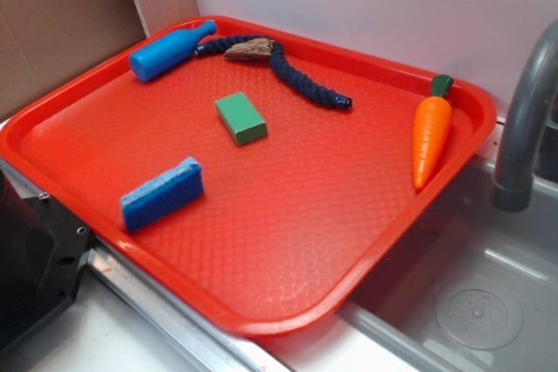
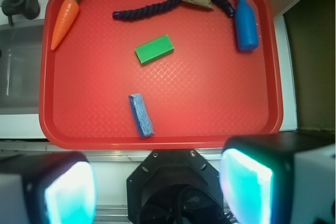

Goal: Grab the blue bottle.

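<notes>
The blue bottle lies on its side at the far left corner of the red tray, its neck touching the dark rope. In the wrist view it sits at the tray's top right. My gripper hangs high above the tray's near edge, over the robot's black base. Its two pads stand far apart with nothing between them, so it is open. The gripper does not show in the exterior view.
On the tray lie a navy braided rope with a brown wood piece, a green block, a blue sponge and a toy carrot. A sink with a grey faucet is to the right.
</notes>
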`<state>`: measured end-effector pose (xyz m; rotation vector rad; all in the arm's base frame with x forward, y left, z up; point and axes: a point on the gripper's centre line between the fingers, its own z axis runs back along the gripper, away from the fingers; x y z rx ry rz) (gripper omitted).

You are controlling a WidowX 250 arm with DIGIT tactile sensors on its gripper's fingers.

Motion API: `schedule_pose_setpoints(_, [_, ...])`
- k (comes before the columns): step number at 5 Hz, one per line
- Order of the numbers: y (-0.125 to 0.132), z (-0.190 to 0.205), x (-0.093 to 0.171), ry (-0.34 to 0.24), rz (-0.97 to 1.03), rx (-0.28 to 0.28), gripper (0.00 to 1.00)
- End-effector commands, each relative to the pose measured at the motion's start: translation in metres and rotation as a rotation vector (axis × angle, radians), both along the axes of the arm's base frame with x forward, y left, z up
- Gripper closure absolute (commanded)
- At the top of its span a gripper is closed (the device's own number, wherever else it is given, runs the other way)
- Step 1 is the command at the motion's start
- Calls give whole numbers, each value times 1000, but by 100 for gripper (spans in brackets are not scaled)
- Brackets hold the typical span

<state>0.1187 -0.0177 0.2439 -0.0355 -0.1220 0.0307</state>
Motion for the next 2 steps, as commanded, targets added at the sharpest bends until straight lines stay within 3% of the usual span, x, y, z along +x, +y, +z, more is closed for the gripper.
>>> schedule_pose_setpoints(1, [0, 0, 0, 0, 0, 0, 0])
schedule_pose_setpoints(2, [49, -50, 42, 29, 71, 76, 0])
